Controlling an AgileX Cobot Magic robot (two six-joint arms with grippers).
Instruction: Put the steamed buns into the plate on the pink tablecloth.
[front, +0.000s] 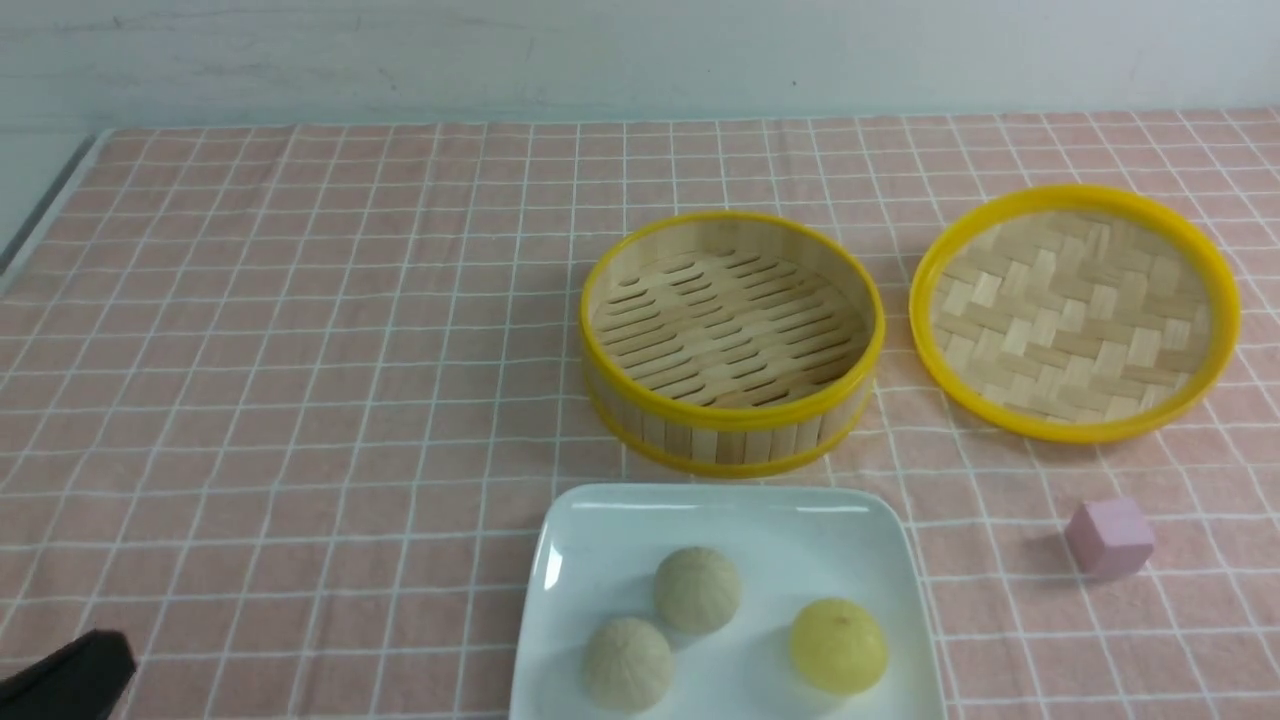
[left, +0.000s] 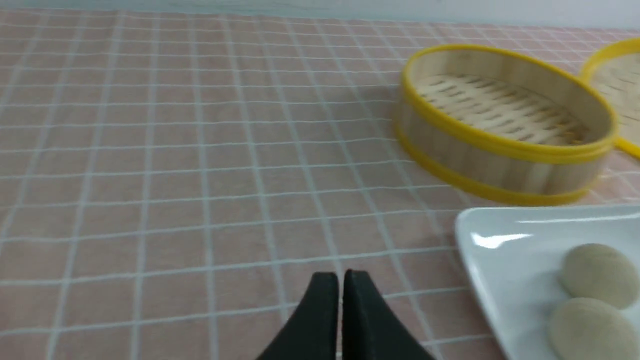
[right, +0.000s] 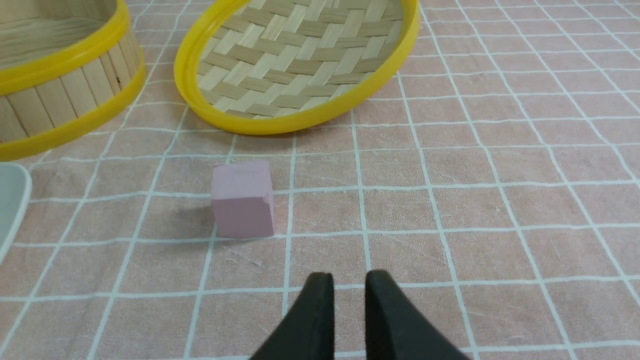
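Three steamed buns lie in the white square plate (front: 600, 515) at the front of the pink tablecloth (front: 300, 350): two pleated beige ones (front: 697, 588) (front: 628, 662) and a smooth yellow one (front: 838, 645). My left gripper (left: 341, 281) hovers over bare cloth to the left of the plate (left: 500, 265), its fingers almost touching and holding nothing; only its black tip (front: 108, 662) shows in the front view. The beige buns (left: 600, 272) (left: 590, 327) show beside it. My right gripper (right: 349, 281) stands slightly open over cloth, empty, short of the pink cube.
The empty bamboo steamer (front: 730, 340) stands behind the plate, with its woven lid (front: 1075, 310) upside down to the right. A small pink cube (front: 1108, 537) (right: 242, 200) sits on the cloth right of the plate. The table's edge runs along the far left.
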